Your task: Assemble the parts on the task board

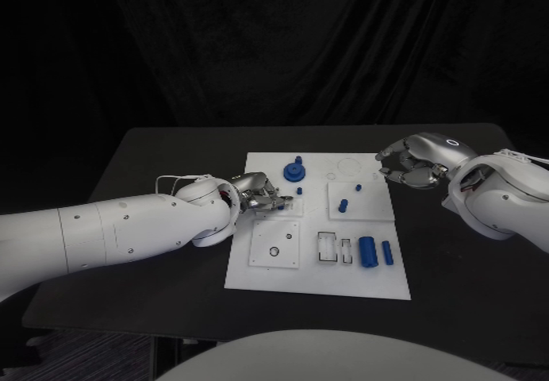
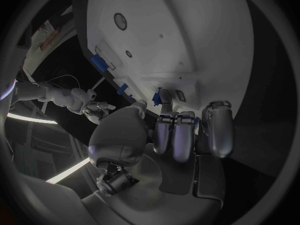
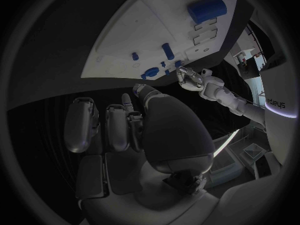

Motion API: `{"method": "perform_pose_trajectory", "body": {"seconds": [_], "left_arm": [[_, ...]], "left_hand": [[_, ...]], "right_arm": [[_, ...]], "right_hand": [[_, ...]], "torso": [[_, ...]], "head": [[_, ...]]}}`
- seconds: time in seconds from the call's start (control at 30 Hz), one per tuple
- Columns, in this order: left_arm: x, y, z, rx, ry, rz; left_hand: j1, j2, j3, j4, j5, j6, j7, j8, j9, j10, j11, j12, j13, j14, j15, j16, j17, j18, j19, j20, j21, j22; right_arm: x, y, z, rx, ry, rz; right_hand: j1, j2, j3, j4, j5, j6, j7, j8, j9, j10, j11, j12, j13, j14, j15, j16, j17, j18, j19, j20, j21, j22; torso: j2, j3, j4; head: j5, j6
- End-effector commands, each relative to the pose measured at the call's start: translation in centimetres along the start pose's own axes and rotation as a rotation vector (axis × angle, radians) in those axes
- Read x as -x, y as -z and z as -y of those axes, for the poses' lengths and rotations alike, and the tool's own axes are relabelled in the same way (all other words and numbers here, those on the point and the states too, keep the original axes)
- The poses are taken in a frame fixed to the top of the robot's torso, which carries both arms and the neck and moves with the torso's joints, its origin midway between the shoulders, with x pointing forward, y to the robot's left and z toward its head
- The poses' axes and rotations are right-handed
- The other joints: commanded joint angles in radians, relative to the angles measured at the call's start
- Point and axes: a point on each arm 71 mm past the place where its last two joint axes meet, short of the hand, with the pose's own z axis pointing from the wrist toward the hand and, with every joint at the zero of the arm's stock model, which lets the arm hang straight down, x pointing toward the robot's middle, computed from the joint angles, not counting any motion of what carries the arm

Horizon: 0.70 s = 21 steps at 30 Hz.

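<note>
Working a small blue part at the left edge of the task board (image 1: pixel 315 274) while the other arm is waiting.

The left robot hand (image 1: pixel 259 195) is reaching over the board's left side, its fingertips (image 2: pixel 166 96) seeming to be pinching a small blue part (image 2: pixel 157 99) close to the plate, probably to seat it there. The right robot hand (image 1: pixel 412 168) is hovering above the black worktop (image 1: pixel 171 159) just beside the board's far right corner, fingers curling inward around nothing, likely keeping clear. Other blue parts are lying on the board: a round knobbed piece (image 1: pixel 295 170), a large cylinder (image 1: pixel 367 251) and a slimmer peg (image 1: pixel 387 252).
</note>
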Motion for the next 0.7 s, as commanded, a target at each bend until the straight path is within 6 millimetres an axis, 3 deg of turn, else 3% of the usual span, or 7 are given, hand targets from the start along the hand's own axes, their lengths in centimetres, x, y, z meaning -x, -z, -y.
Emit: {"method": "perform_pose_trajectory", "body": {"seconds": [0.03,0.23,0.37,0.5,0.7], "left_arm": [[1.7,0.1,0.7,0.000,-0.030,0.036],[4.7,0.2,2.0,-0.005,-0.093,0.024],[6.8,0.2,2.9,0.001,-0.118,-0.036],[7.8,0.0,3.3,0.030,-0.112,-0.124],[8.6,-0.9,3.5,0.105,-0.127,-0.253]], "left_hand": [[-0.007,0.000,-0.006,-0.001,-0.002,0.008,0.000,-0.006,0.001,0.106,0.004,0.003,0.261,0.104,0.004,0.003,0.263,-0.007,0.007,-0.001,0.004,0.080],[0.007,0.003,-0.014,-0.004,0.017,0.011,-0.002,-0.007,0.006,0.106,0.002,0.003,0.261,0.104,0.003,0.003,0.263,-0.007,0.010,-0.003,0.004,0.082],[0.056,0.005,-0.021,-0.006,0.047,-0.003,0.000,-0.021,0.009,0.106,0.003,0.003,0.261,0.104,0.004,0.003,0.263,-0.007,0.009,-0.003,0.002,0.084],[0.097,0.007,-0.023,-0.009,0.065,-0.009,0.003,-0.032,0.008,0.106,0.006,0.003,0.261,0.104,0.006,0.003,0.263,-0.008,0.010,-0.001,0.003,0.087],[0.138,0.011,-0.028,-0.006,0.083,-0.009,0.008,-0.060,-0.014,0.106,0.009,0.003,0.261,0.104,0.009,0.003,0.263,-0.007,0.008,0.002,0.000,0.089]], "right_arm": [[0.0,0.1,0.2,-0.018,0.000,0.001],[0.0,0.0,0.2,-0.021,0.000,0.006],[0.0,0.0,0.2,-0.021,0.000,0.009],[0.0,-0.1,0.2,-0.023,0.001,0.010],[0.0,-0.2,0.3,-0.026,0.002,0.013]], "right_hand": [[-0.010,-0.001,0.005,0.001,0.006,0.005,0.002,-0.005,-0.001,0.042,0.009,-0.003,0.199,0.044,0.008,-0.004,-0.001,0.020,-0.002,0.006,-0.004,0.173],[-0.011,-0.002,0.005,0.002,0.006,0.005,0.002,-0.005,-0.001,0.041,0.009,-0.004,0.198,0.044,0.009,-0.004,-0.001,0.020,-0.003,0.006,-0.005,0.172],[-0.013,-0.002,0.006,0.003,0.006,0.005,0.002,-0.005,-0.002,0.040,0.009,-0.005,0.198,0.044,0.009,-0.004,-0.001,0.020,-0.003,0.006,-0.005,0.172],[-0.013,-0.002,0.006,0.003,0.006,0.005,0.002,-0.005,-0.002,0.040,0.009,-0.005,0.198,0.044,0.009,-0.004,-0.001,0.020,-0.003,0.006,-0.005,0.172],[-0.014,-0.002,0.006,0.003,0.006,0.005,0.002,-0.005,-0.002,0.039,0.009,-0.006,0.196,0.044,0.009,-0.005,-0.003,0.020,-0.003,0.006,-0.005,0.172]], "torso": [[-0.001,0.0004,0.0001],[-0.002,0.0004,-0.0014],[-0.004,0.0023,-0.0034],[-0.003,0.0037,-0.0062],[-0.002,0.0027,-0.0018]], "head": [[0.005,0.000],[0.010,0.000],[0.011,0.000],[0.012,0.000],[0.006,0.000]]}}
